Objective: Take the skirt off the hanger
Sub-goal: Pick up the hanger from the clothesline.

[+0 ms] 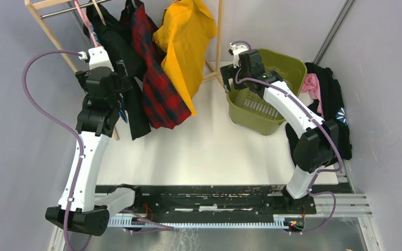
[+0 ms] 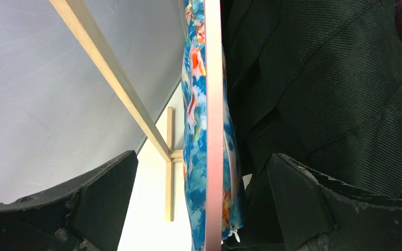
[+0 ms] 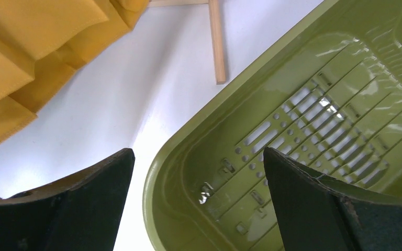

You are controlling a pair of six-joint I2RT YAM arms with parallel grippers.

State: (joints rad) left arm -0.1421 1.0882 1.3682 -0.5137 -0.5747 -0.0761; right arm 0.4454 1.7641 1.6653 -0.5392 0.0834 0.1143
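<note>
A wooden rack [image 2: 107, 68] is hung with a black pleated garment [image 2: 319, 94] and, beside it, the blue floral skirt [image 2: 194, 130] on its pink hanger [image 2: 214, 104]. Skirt and hanger are straddled, ungrasped, by the spread left gripper [image 2: 201, 162]. The green basket [image 3: 293, 130] is overhung by the right gripper [image 3: 198, 154], spread and empty.

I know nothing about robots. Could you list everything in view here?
Rack: one, pale wood, far left.
Black garment: one, black, hanging on rack.
Plaid garment: one, red, hanging beside it.
Yellow garment: one, yellow, hanging rightmost.
Floral garment: one, blue, beside black garment.
Hangers: several, the pink one against floral garment.
Basket: one, olive green, far right.
Clothes pile: one, black and pink, right edge.
Table: one, white, underneath.
Left gripper: one, black, open, facing hanger.
Right gripper: one, black, open, above basket rim.
</note>
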